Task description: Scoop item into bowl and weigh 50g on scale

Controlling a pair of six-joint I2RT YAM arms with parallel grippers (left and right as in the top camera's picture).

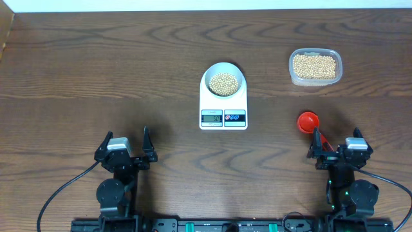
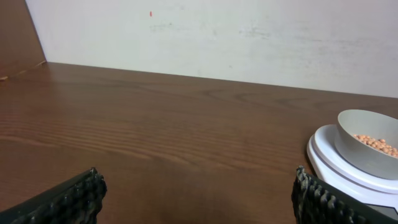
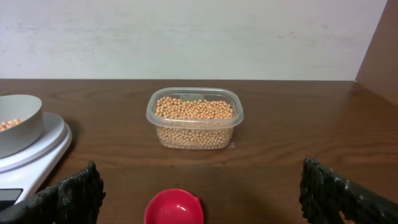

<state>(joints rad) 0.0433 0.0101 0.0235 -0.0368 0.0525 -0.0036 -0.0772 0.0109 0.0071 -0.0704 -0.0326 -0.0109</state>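
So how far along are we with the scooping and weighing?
Done: beans are in the bowl, which sits on the scale. In hand: nothing; the left tool and right tool are open, with the red scoop lying by the right one. Left: confirming the weight; the display is too small to read.

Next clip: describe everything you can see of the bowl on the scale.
The bowl is small, round, white-rimmed with a pale grey inside, smooth like ceramic or plastic. It stands upright on the far half of the scale, holding a shallow heap of tan beans that covers its bottom. Only the scale and beans touch it.
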